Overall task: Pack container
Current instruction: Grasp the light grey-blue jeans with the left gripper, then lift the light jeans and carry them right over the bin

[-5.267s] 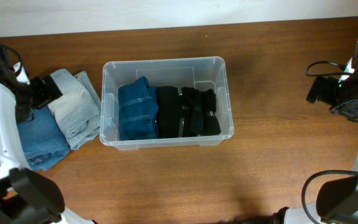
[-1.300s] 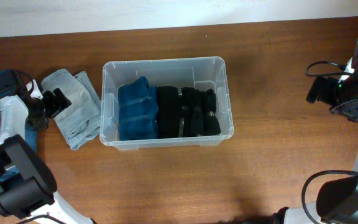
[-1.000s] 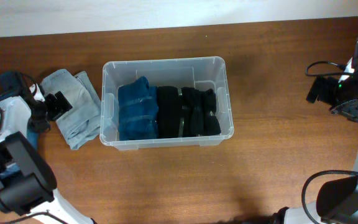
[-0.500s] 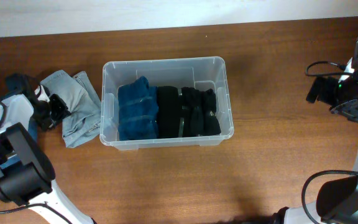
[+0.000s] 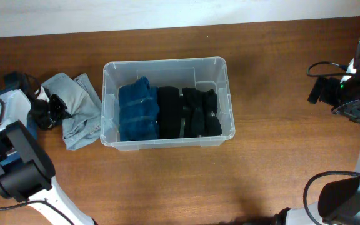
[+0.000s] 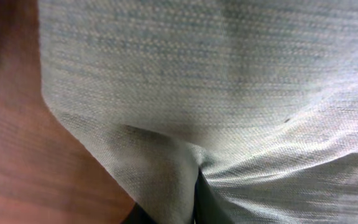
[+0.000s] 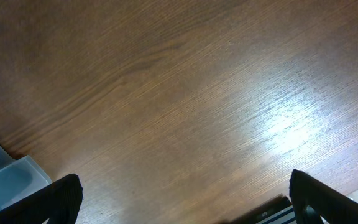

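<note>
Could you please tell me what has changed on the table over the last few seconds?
The left pincer has shifted to the left edge of the light denim jeans, which now lie bunched up; it grips them. The container, the clothes inside and the right pincer have not moved.

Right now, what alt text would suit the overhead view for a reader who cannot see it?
A clear container sits on a wooden table, holding a folded blue garment beside black garments. Left of it, the left gripper pinches a pale denim garment; the right gripper hangs at far right.
</note>
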